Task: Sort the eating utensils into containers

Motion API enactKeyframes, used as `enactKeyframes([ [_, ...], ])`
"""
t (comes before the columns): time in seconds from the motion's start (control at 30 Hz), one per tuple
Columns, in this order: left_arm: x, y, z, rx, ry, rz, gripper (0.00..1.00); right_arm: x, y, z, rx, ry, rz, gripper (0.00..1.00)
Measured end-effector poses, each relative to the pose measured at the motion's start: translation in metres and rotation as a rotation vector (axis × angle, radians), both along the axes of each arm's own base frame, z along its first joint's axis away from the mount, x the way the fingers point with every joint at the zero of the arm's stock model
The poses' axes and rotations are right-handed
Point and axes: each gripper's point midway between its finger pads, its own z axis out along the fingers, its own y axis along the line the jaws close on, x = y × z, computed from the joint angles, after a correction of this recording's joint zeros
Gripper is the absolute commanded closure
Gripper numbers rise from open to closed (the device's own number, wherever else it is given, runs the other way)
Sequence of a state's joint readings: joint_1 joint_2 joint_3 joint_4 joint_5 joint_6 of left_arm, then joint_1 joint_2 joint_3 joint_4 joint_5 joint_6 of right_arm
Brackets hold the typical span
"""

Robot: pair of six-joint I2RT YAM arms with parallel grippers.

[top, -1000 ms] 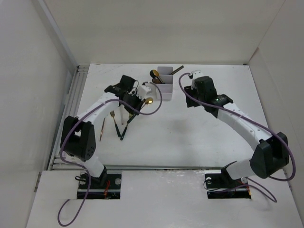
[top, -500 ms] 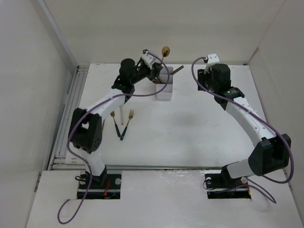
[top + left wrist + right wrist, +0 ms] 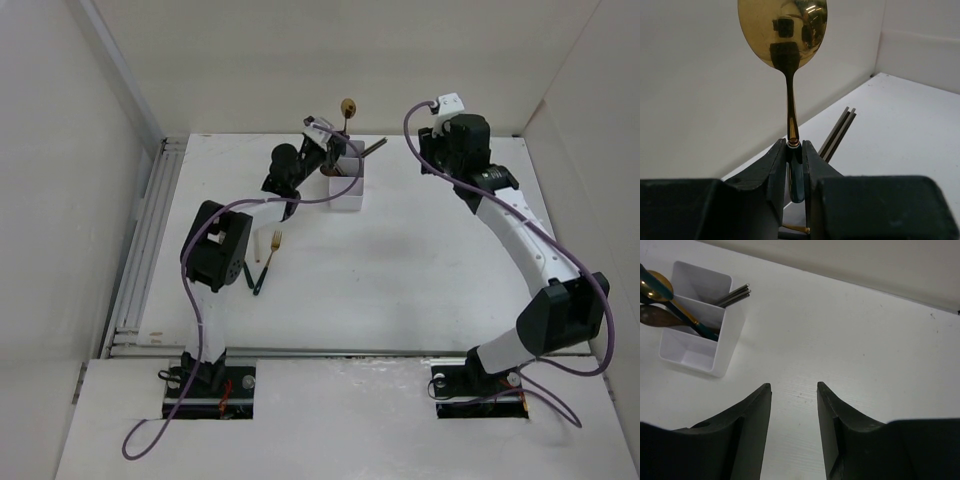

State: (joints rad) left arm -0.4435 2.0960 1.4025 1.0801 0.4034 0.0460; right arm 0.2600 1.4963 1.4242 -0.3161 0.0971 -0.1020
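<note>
Above the far middle of the table [image 3: 430, 260], the left gripper [image 3: 794, 150] pinches a gold spoon [image 3: 782, 30] near the top of its dark handle, bowl up and shaft close to vertical, over the white box [image 3: 690, 357]. To do the drop well, I judge that the handle tip should be lined up over the middle compartment, where other spoons [image 3: 655, 284] already lean, and not over the far one holding the chopsticks [image 3: 735, 294]. It should then go down until the tip is well inside the walls before the fingers part, since the box is short and a high release could let the spoon topple out. The right gripper [image 3: 794, 390] hangs spread and empty off to the box's right, apart from it. A fork [image 3: 268, 258] and a pale wooden piece [image 3: 255, 245] lie on the table near the left arm, not yet sorted.
</note>
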Motion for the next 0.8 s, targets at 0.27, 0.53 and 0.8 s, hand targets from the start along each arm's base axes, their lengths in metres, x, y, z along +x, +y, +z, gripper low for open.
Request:
enactKeyframes([
  [0.27,0.013,-0.002,-0.033,-0.024,0.051,0.027,1.00,-0.007,-0.009,-0.006,-0.048,0.047,-0.024,0.53],
  [0.53,0.011,-0.006,-0.043,-0.034,0.090,0.017,0.68,-0.019,-0.018,0.005,-0.060,0.036,-0.047,0.50],
  [0.8,0.006,-0.004,-0.055,-0.022,0.119,0.019,0.56,-0.036,-0.023,0.007,-0.059,0.028,-0.051,0.50],
])
